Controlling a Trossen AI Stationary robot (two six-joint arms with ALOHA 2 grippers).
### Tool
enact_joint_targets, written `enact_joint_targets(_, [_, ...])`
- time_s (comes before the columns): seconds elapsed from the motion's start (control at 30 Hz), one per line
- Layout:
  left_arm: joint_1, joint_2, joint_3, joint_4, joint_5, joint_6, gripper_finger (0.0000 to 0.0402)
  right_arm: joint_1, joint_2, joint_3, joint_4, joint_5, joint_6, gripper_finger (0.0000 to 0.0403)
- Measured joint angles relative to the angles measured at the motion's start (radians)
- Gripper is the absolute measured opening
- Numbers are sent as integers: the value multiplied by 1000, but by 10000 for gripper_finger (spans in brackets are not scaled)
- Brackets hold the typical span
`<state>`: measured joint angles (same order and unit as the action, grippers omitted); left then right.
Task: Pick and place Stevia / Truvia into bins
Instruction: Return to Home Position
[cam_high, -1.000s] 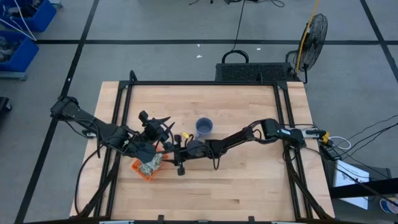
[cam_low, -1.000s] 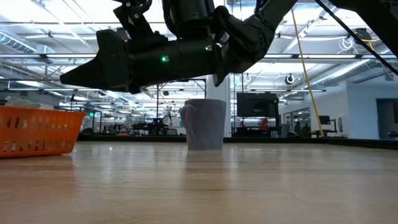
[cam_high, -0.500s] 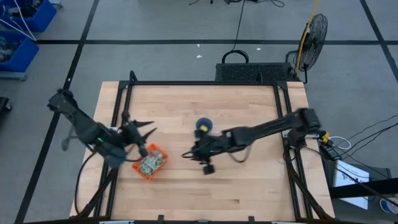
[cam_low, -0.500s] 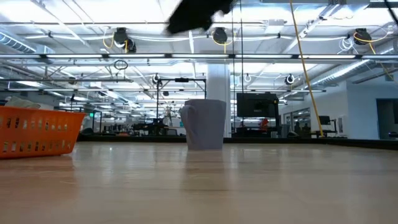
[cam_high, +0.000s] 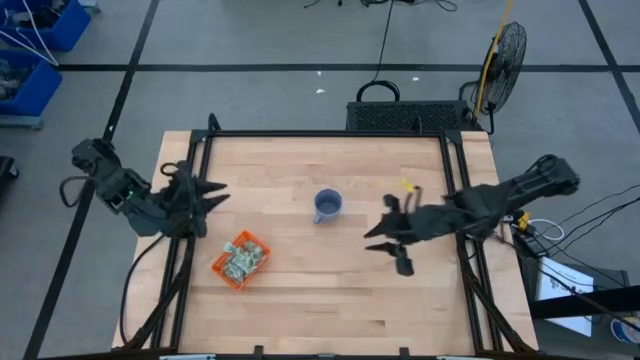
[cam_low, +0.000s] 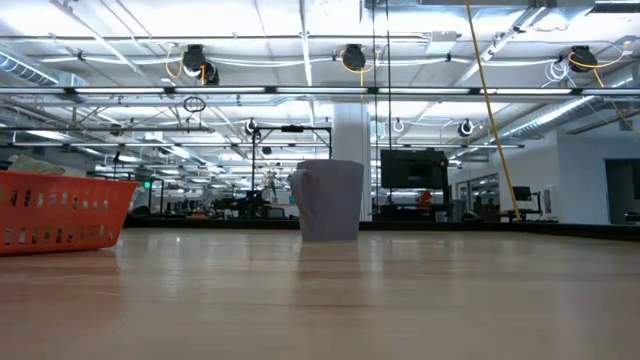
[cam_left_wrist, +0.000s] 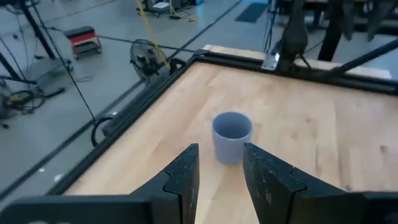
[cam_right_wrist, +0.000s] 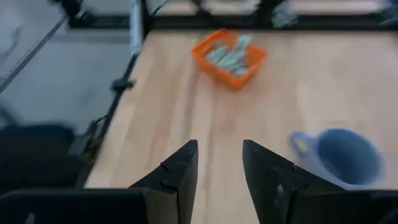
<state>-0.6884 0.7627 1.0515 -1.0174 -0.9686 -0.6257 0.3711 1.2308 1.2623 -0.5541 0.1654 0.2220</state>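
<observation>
**Packets heaped in the orange bin, arms at the table's two sides**

The table (cam_high: 330, 295) is pale wood planking edged by a black frame (cam_high: 320, 134). Its surface carries only two things. The orange bin (cam_high: 222, 267) sits askew in the near-left part, close to the left rail, and the pale green and white Stevia packets (cam_high: 241, 257) lie piled inside it. In the low view a few of them show above its rim. A blue-grey mug (cam_high: 327, 205) stands upright near the middle, well apart from the bin.

The left gripper (cam_high: 212, 193) hangs over the left rail, beyond the bin. Its fingers are spread and hold nothing. The right gripper (cam_high: 372, 238) hovers over the right half of the table, pointing toward the mug. Its fingers are likewise parted and empty.

Around the table lies a grey floor (cam_high: 250, 40) crossed by dark lines. A black crate (cam_high: 410, 116) stands just past the far edge, with a fan (cam_high: 506, 50) and a hanging yellow cord beside it. Blue bins (cam_high: 45, 30) sit off the far-left corner. The low view looks into a bright hall with rows of ceiling lights (cam_low: 345, 57) and a dark monitor (cam_low: 410, 168) behind the mug.
</observation>
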Motion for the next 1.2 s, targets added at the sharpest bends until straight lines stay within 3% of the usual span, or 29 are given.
enact_joint_targets(0.13, [-3, -40, -143, 213, 1, 57, 129, 65, -184, -298, 250, 140, 26, 118])
enact_joint_targets(0.23, [0, -61, -289, 486, 65, 249, 129, 82, -326, -497, 420, 145, 19, 119])
enact_joint_targets(0.37, [38, -118, -419, 783, 177, 471, 129, 82, -541, -694, 513, 148, 30, 118])
enact_joint_targets(0.53, [127, -223, -506, 887, 287, 565, 129, 80, -797, -871, 594, 148, -11, 118])
enact_joint_targets(0.93, [271, -593, -775, 999, 433, 585, 129, 80, -1231, -1087, 581, 148, -150, 119])
enact_joint_targets(1.2, [319, -761, -933, 1070, 485, 621, 129, 80, -1228, -1094, 566, 174, -163, 118])
